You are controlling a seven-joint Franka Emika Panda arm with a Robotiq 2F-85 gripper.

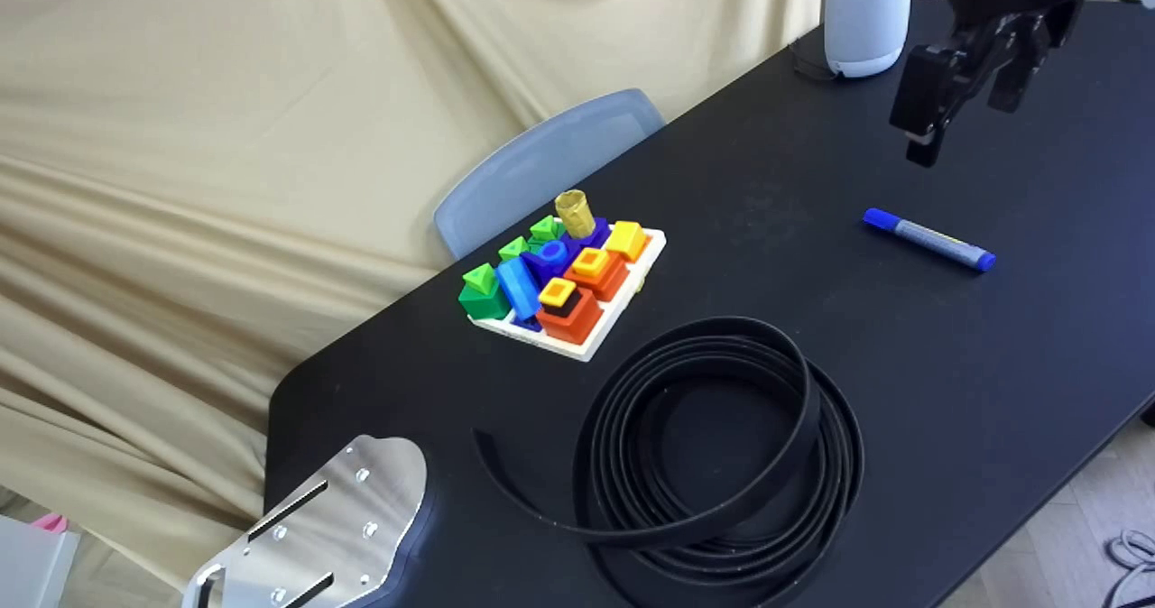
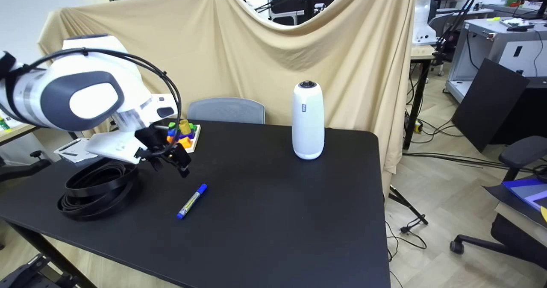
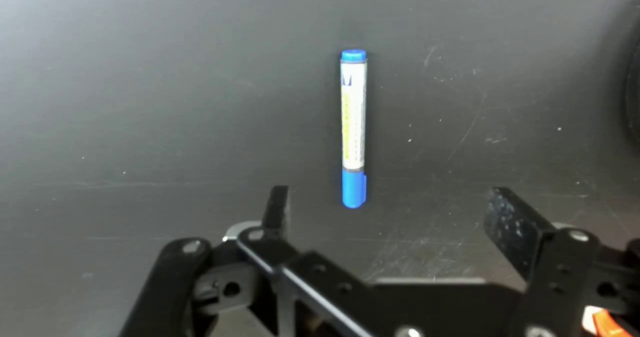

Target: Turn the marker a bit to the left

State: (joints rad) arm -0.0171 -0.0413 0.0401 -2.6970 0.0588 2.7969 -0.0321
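One marker (image 3: pixel 354 114), blue at both ends and pale between, lies flat on the black table (image 2: pixel 273 236), apart from the coiled black strap (image 2: pixel 100 188). The gripper (image 3: pixel 392 212) hangs above the surface; its fingers (image 3: pixel 515 232) stand wide apart, clear of the marker. In the wrist view the marker's cap (image 3: pixel 354 189) points toward the gripper. In an exterior view, a white tray (image 1: pixel 623 292) of coloured blocks (image 1: pixel 552 256) sits near the strap.
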